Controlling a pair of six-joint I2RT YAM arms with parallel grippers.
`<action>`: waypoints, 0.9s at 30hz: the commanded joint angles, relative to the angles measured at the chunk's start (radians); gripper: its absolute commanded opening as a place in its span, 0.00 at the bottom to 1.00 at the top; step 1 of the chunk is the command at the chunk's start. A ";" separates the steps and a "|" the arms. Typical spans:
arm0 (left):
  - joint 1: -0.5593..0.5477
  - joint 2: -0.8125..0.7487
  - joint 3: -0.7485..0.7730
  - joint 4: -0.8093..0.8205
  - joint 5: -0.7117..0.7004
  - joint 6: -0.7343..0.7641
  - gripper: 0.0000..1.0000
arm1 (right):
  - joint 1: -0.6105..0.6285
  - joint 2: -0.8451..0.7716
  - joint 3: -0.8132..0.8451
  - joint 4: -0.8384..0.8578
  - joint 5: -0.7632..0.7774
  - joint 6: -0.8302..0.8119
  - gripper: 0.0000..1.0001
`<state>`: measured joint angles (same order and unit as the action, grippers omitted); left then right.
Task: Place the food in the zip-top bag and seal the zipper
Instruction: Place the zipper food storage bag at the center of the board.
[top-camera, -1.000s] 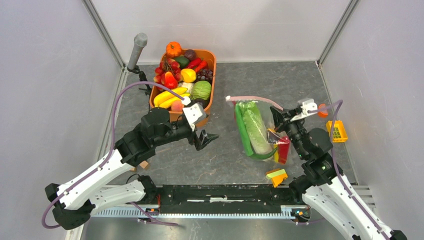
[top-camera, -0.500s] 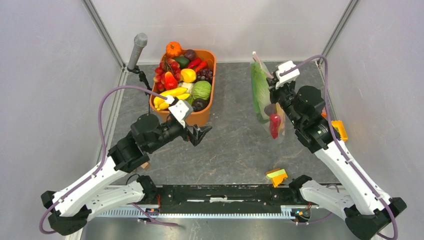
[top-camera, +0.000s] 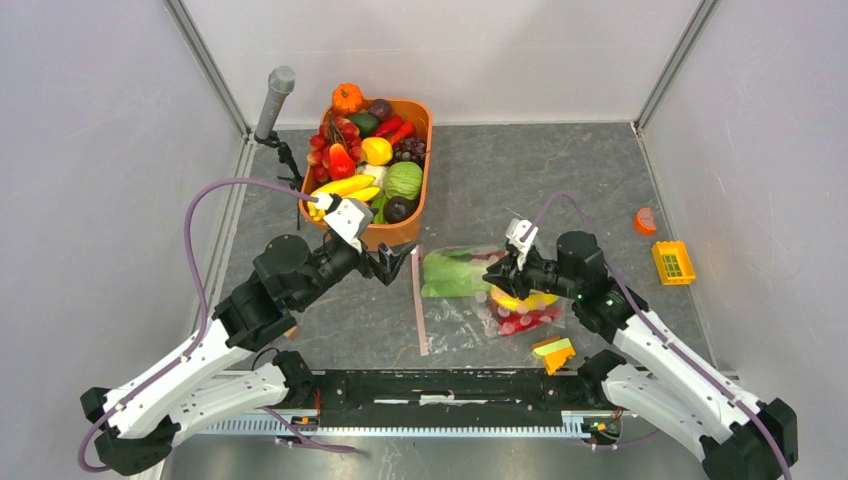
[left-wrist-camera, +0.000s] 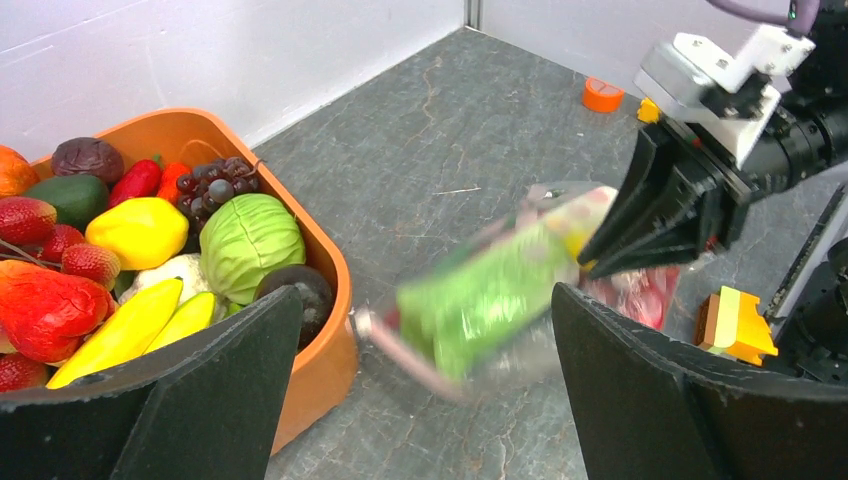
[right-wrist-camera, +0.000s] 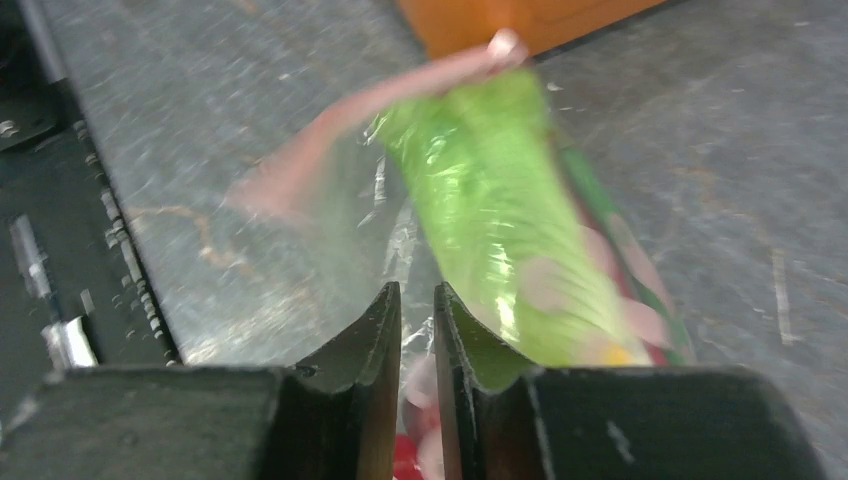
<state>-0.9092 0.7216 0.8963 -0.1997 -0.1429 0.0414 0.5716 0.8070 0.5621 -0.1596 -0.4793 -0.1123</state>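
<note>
A clear zip-top bag (top-camera: 462, 316) with pale pink dots is in the air above the grey table (top-camera: 520, 180), in the lower middle of the overhead view. Inside it, a green lettuce (top-camera: 452, 273) fills the upper left part. A yellow banana (top-camera: 522, 300) and a red chili (top-camera: 528, 320) sit toward its right end. The pink zipper (top-camera: 419, 305) runs top to bottom along the bag's left edge. Whether it is pressed closed cannot be told, since the bag is blurred in both wrist views.

The right gripper (top-camera: 497, 275) sits over the right half of the bag. Its jaws are only a thin slit apart. Plastic shows around the fingertips, but whether they pinch it cannot be told. The left gripper (top-camera: 397, 262) hovers just left of the zipper's upper end, spread wide and holding nothing.

Above and to the left, an orange tub (top-camera: 430, 160) holds more toy fruit. A yellow-orange wedge (top-camera: 553, 352) lies on the table just below and to the right of the bag.

The food appears to be loaded, so sealing looks like the step in hand. To do it well, one gripper should anchor the bag so it cannot slide. The other should close squarely on one end of the strip and run along its whole length. The lettuce sits near the mouth and could hold the strip apart.
</note>
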 joint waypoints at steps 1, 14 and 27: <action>0.003 0.011 0.004 0.069 -0.018 -0.031 1.00 | 0.001 -0.090 0.049 0.111 -0.145 0.030 0.35; 0.003 0.018 0.009 0.029 0.012 -0.078 1.00 | -0.001 0.048 0.038 0.114 0.646 0.318 0.72; 0.003 0.031 -0.006 -0.030 0.021 -0.129 1.00 | 0.155 0.639 0.298 -0.027 0.394 0.139 0.80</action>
<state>-0.9092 0.7658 0.8963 -0.2184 -0.1108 -0.0429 0.6235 1.4124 0.8246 -0.1162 -0.0631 0.1501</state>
